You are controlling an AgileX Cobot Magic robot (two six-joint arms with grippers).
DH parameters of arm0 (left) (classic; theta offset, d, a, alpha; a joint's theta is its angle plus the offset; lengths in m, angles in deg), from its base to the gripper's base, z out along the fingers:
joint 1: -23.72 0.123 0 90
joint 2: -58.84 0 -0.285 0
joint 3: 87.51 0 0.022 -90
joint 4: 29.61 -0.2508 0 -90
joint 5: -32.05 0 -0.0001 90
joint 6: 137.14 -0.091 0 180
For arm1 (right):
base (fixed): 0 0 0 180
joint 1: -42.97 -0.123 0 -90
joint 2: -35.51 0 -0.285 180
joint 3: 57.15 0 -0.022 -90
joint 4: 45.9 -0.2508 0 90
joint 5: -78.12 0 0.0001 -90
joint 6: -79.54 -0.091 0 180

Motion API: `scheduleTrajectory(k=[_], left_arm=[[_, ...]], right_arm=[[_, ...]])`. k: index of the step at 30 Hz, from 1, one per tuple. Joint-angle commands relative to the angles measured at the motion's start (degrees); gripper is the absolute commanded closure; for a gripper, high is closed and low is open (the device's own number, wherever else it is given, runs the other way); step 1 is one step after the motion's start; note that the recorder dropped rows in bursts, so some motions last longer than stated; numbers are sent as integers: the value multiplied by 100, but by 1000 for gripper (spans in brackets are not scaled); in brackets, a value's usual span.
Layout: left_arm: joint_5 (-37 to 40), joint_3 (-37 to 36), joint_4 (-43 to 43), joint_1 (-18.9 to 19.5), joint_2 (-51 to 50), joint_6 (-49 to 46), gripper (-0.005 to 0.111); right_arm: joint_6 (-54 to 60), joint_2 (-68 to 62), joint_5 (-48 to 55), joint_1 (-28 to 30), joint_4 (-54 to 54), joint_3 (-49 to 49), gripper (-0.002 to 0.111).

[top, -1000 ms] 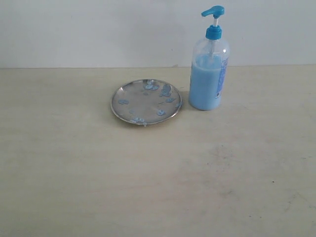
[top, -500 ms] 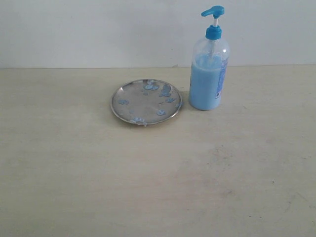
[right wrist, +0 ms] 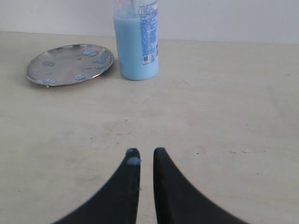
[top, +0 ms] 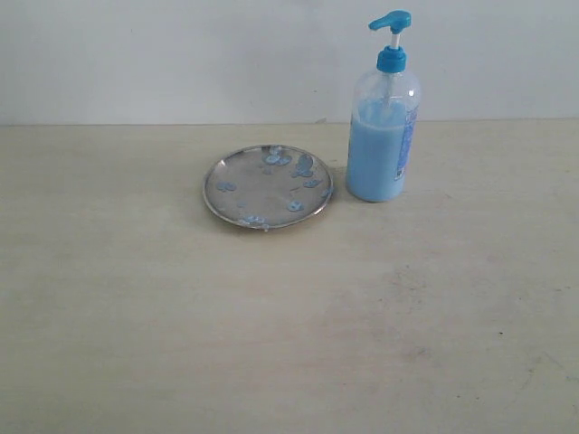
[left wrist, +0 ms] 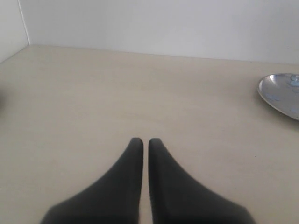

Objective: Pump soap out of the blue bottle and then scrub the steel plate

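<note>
The steel plate (top: 237,178) lies flat on the table, dotted with pale blue soap blobs (top: 303,165). Just to its right stands the blue bottle (top: 380,149), upright, its blue pump head (top: 391,20) raised and light blue liquid filling most of it. Neither gripper shows in the exterior view. My left gripper (left wrist: 145,140) hovers over bare table, shut and empty, with the plate (left wrist: 280,93) off at the frame's edge. My right gripper (right wrist: 146,151) is shut with a narrow gap, empty, well short of the bottle (right wrist: 137,46) and plate (right wrist: 65,63). A blue soap blob sits on one fingertip (right wrist: 133,161).
The pale wooden table (top: 289,316) stretches wide in front of the plate and bottle. A white wall (top: 181,54) rises behind them at the table's far edge. A wall corner (left wrist: 23,23) shows in the left wrist view.
</note>
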Motion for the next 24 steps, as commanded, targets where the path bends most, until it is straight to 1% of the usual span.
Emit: scheduleTrajectory(k=[1,3,5,7,9,11,13,24], left_arm=[[-17,-18,-21,19,22,59,102],[-17,-18,-21,19,22,59,102],[-17,-18,-21,19,22,59,102],[-17,-18,-21,19,22,59,102],[-17,-18,-21,19,22,59,102],[-17,-18,-21,19,22,59,102],[-17,-18,-21,19,22,59,102],[-17,-18,-21,19,22,59,102]], right_arm=[[-2,27,-4,61,5,-14,107],[-2,27,-106,197,72,-14,107],[41,27,-446,407,100,-14,107],[381,27,-775,655,100,-14,107],[563,27,-586,933,100,-14,107],[563,27,-108,1146,100,-14,107],[563,27,-5,1304,100,-14,107],[563,27,13,1360,90,-14,107]])
